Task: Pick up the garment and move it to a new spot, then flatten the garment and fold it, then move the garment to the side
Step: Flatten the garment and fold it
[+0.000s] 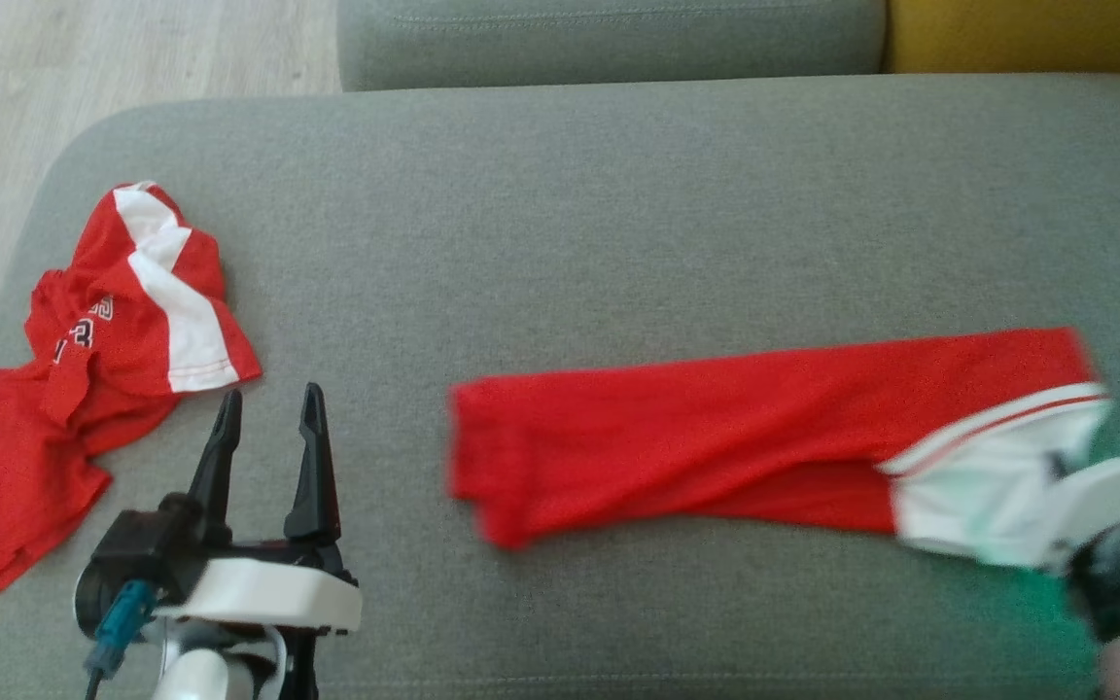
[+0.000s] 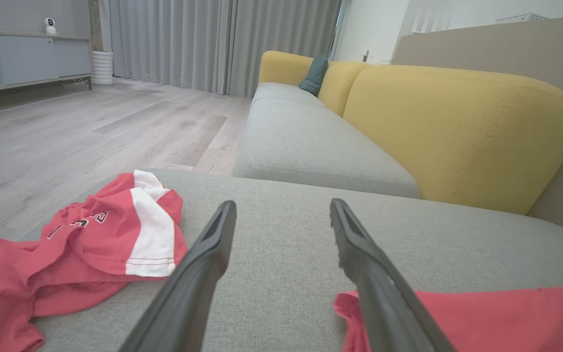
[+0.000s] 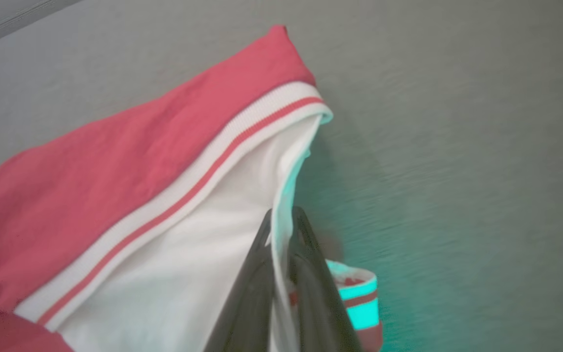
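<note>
On the sofa (image 1: 618, 214), right fingers (image 3: 249, 288) pinch garment (image 3: 115, 161) hem

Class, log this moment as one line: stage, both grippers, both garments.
stage: grasp | right gripper: shut on long garment, white end | left gripper: open, empty | crumpled jersey: left, untouched

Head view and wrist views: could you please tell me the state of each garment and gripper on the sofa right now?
Long red garment: folded into a strip, lying on the seat.
Red and white shirt: crumpled in a heap, untouched.
Left gripper: open, holding nothing, between the two garments.
Right gripper: shut on the long red garment's white end.
</note>
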Tool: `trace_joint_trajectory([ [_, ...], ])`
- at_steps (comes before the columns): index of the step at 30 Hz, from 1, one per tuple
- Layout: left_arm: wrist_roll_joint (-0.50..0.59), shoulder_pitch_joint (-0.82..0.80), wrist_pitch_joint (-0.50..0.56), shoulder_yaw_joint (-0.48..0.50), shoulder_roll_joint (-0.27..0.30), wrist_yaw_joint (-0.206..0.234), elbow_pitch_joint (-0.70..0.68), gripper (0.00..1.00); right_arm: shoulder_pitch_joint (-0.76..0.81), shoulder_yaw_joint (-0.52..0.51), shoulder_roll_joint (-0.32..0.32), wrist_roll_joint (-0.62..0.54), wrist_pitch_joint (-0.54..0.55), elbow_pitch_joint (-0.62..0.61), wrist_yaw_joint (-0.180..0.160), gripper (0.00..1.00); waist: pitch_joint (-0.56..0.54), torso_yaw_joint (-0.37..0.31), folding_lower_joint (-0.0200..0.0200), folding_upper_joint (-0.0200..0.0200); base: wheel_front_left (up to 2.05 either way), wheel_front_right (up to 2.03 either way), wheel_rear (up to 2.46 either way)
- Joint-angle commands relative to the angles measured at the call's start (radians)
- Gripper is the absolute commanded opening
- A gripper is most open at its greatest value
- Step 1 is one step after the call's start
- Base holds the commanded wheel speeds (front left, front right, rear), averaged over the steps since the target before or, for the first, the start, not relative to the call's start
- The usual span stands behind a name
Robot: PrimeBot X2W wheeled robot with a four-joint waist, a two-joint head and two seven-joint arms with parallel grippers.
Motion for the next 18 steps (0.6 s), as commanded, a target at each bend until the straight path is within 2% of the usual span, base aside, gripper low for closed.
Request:
trace_joint_trajectory([
  [1, -0.006, -0.028, -0.012, 0.033, -0.003, -0.005, -0.032, 1.0, -0.066, -0.015, -0.038, -0.033, -0.017, -0.033, -0.001, 0.0, -0.004, -0.002, 0.0, 0.0, 0.0, 0.0, 0.0],
  [5, -0.015, -0.023, -0.012, 0.025, -0.003, -0.004, -0.033, 1.0, -0.114, -0.111, -0.036, -0.156, -0.02, -0.043, -0.001, 0.0, -0.021, -0.007, 0.0, 0.0, 0.0, 0.0, 0.0],
  [9, -0.033, -0.012, -0.012, 0.027, -0.003, 0.008, -0.037, 1.0, -0.148, -0.103, -0.007, -0.181, -0.001, -0.061, -0.001, 0.0, -0.04, -0.018, 0.0, 0.0, 0.0, 0.0, 0.0],
  [13, -0.035, 0.002, -0.012, 0.024, -0.003, 0.016, -0.037, 1.0, -0.166, -0.044, 0.02, -0.141, 0.025, -0.103, -0.001, 0.0, -0.058, -0.031, 0.0, 0.0, 0.0, 0.0, 0.0],
  [18, -0.039, 0.008, -0.012, 0.026, -0.003, 0.018, -0.036, 1.0, -0.168, 0.079, 0.041, 0.021, 0.099, -0.194, -0.001, 0.0, -0.077, -0.042, 0.0, 0.0, 0.0, 0.0, 0.0],
])
